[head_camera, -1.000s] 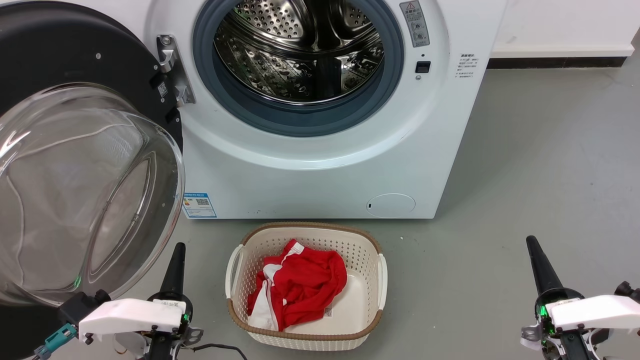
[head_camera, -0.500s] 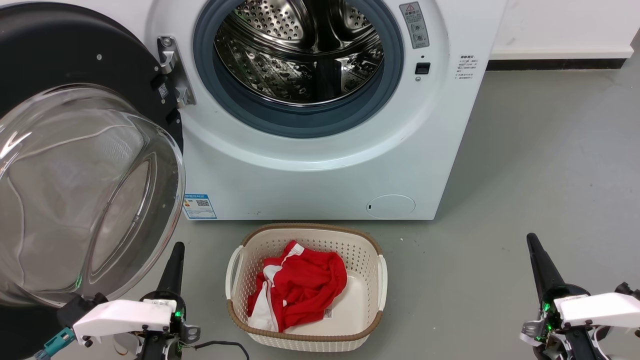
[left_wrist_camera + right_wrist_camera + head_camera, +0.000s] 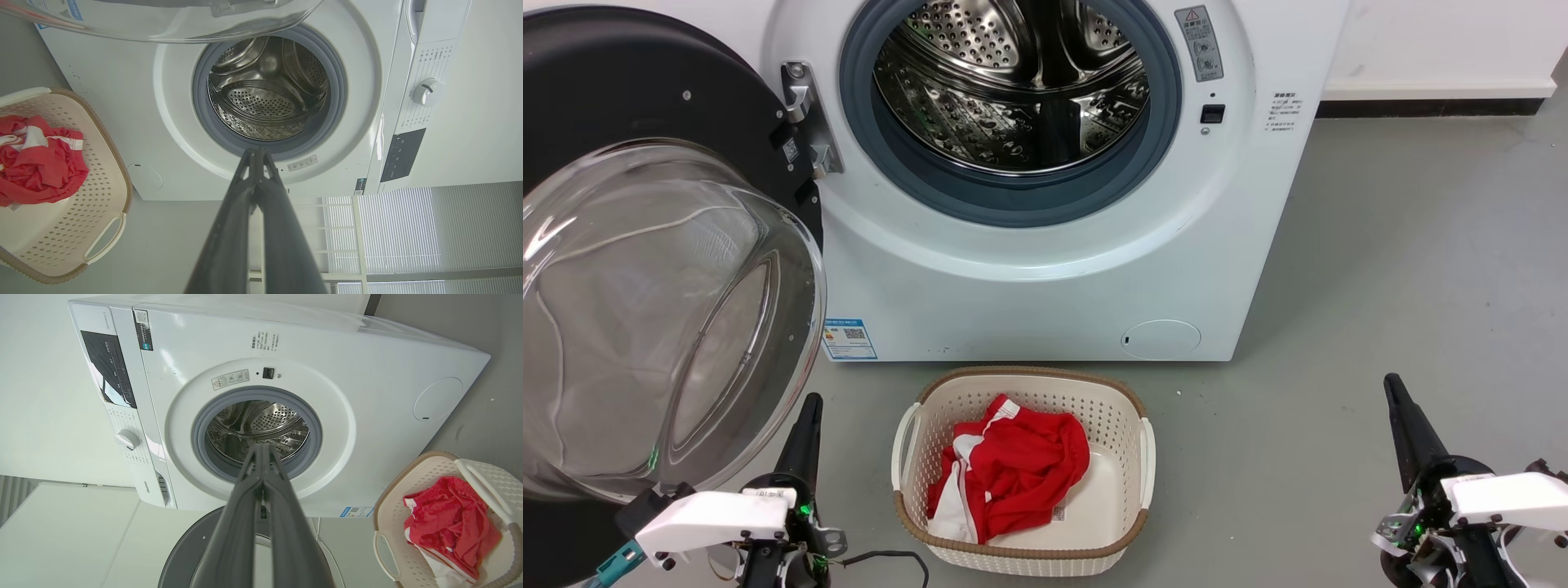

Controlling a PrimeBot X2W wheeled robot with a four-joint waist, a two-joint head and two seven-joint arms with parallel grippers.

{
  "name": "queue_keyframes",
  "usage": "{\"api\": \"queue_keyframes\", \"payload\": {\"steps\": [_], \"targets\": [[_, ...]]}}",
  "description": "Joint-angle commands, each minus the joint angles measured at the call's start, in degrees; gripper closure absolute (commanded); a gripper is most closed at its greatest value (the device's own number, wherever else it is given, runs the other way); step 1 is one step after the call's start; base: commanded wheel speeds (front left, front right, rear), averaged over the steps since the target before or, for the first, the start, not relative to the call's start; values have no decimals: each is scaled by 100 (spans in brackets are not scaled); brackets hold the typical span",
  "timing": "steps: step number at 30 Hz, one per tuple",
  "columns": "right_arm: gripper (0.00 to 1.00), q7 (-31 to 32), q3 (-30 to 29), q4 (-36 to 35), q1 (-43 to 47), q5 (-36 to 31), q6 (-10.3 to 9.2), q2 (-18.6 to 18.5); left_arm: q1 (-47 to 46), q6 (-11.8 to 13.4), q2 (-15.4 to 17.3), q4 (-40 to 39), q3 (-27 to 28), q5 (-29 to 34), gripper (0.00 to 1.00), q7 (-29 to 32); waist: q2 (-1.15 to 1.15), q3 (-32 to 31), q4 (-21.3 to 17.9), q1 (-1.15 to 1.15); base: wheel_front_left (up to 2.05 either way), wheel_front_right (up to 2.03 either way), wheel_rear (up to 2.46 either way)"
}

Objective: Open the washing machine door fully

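Door [image 3: 662,269] still swung wide off the washing machine [image 3: 1054,278]; our left end effector [image 3: 810,404] and right end effector [image 3: 1392,385], clenched empty, are holding nearly still. We judge it done.

The large round black washing machine door [image 3: 645,98] is smooth plastic with a faint sheen around a clear, glossy glass bowl window [image 3: 662,327]. The white boxy washing machine [image 3: 1029,302] has a smooth shiny shell, a polished perforated steel drum [image 3: 1013,90] and a matt grey-blue rubber ring [image 3: 1013,204]. The cream perforated plastic basket [image 3: 1145,457] with a brown woven-look rim holds soft red and white cloth [image 3: 1021,474]. The grey floor [image 3: 1380,286] looks smooth and matt.
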Motion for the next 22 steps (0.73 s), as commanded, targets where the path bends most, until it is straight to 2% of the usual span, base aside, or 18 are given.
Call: {"api": "queue_keyframes", "payload": {"steps": [1, 17, 22], "targets": [[100, 33, -16, 13, -94, 135, -1, -1, -107, -48, -3, 10, 21, -123, 100, 39, 0, -3, 0, 0, 0, 0, 0], [100, 176, -72, 115, -169, 773, -2, 22, -118, -101, -7, 62, 97, -770, 100, 203, 0, -29, 1, 0, 0, 0, 0], [100, 190, -82, 113, -172, 741, -2, 29, -113, -102, -7, 59, 94, -751, 100, 201, 0, -30, 1, 0, 0, 0, 0]]}}
